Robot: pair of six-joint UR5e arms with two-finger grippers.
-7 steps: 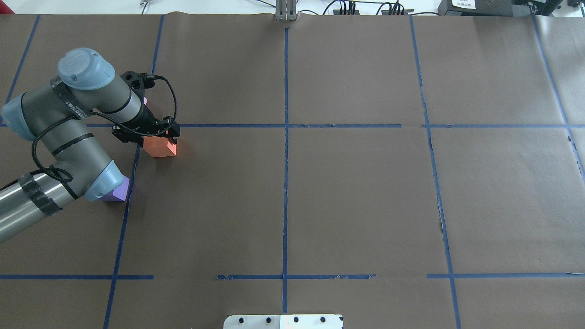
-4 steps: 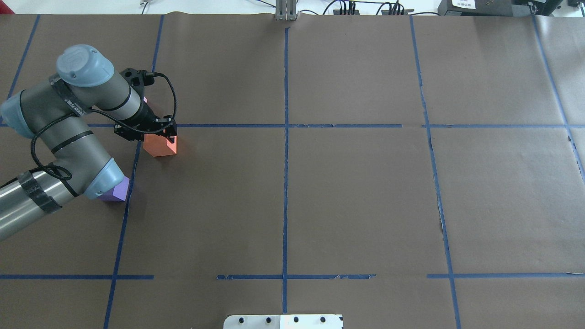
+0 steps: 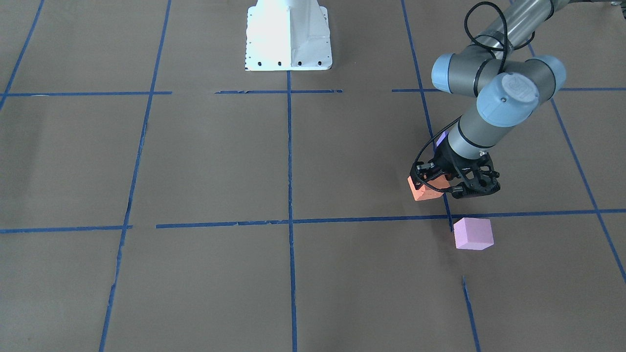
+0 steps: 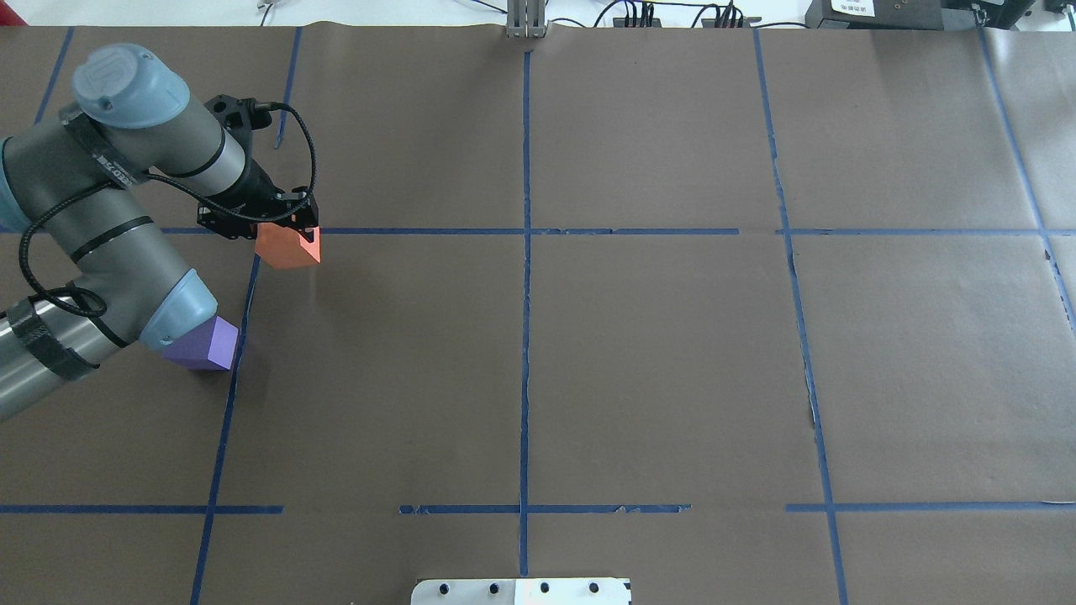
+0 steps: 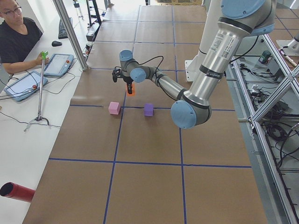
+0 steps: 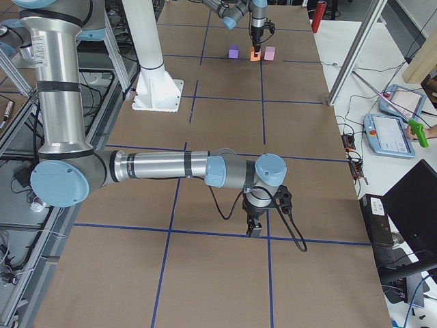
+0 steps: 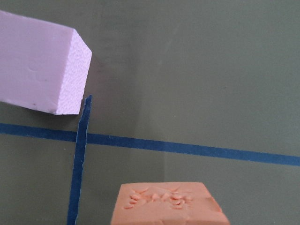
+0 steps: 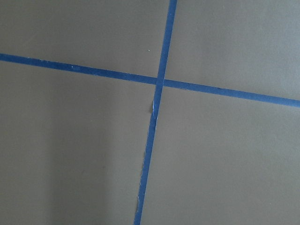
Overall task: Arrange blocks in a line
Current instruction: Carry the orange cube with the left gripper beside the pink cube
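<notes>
The left gripper point(image 4: 286, 231) is gripping the small orange foam cube point(image 4: 290, 248) between closed-in fingers, far left above the blue-taped brown paper point(image 4: 656, 361). The front-facing view is showing the pale pink foam cube point(image 3: 472, 233) near it, which the left arm point(image 4: 126, 244) is hiding overhead. The violet foam cube point(image 4: 212, 344) is lying nearer the robot. The right gripper point(image 6: 255, 229) is hanging over the same paper, and its opening cannot be told.

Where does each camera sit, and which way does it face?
Front: across the table, facing the base; left arm, orange block.
Overhead: behind the base, looking down; left arm.
Left: table's left end; left arm near.
Right: right end; right arm near.
Left wrist: down on orange and pink block.
Right wrist: down on tape cross.
Front and left wrist share pink block.
</notes>
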